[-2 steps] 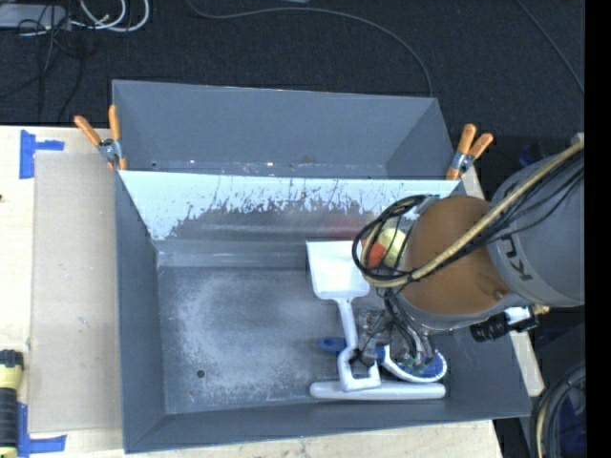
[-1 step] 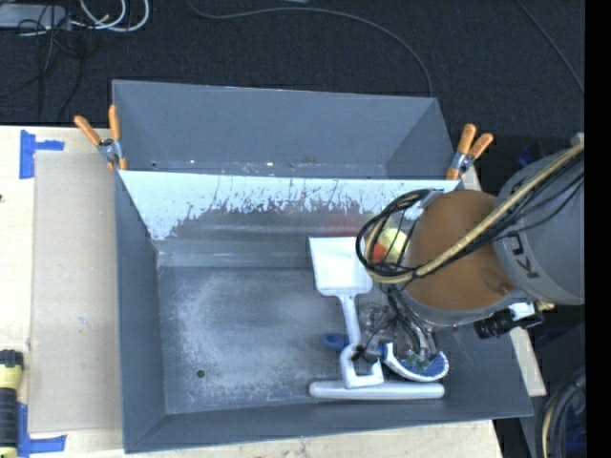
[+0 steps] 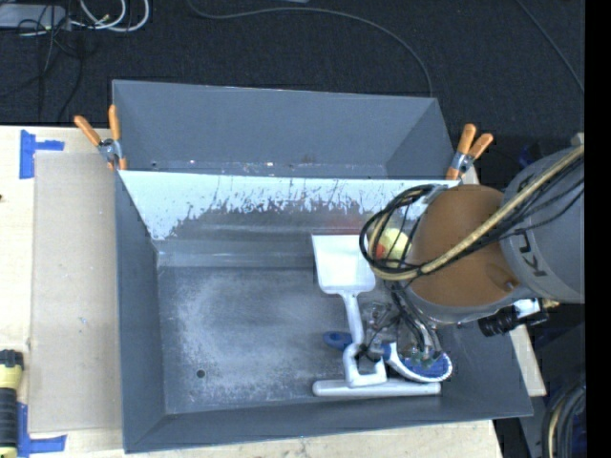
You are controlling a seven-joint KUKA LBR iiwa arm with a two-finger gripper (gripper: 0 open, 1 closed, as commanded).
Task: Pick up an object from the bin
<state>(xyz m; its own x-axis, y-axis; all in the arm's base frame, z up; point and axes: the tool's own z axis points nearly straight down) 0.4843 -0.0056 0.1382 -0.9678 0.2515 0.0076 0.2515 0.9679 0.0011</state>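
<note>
Four things bunched: white scoop [image 3: 341, 263], white bar [image 3: 378, 386], small blue piece [image 3: 334, 339] and blue-and-white round thing [image 3: 421, 366], all at the near right end of the bin [image 3: 239, 332].
Gripper: down low in that bunch [image 3: 389, 340], under the orange cover.
Grip width: can't tell, cables and wrist are in the way; nothing seen held.
Nearest thing: the blue-and-white round thing, at the gripper's fingertips; touching or just beside, I can't tell which.
Long axis: the handle runs from the pan by the back slope toward the near wall, ending at the bar.
Bar: lies crosswise along the near wall, nearer to us than the gripper.
Round thing: just beside the gripper, view-right.
Judgement: the grasp should close across the handle, after a slight shift view-left.
</note>
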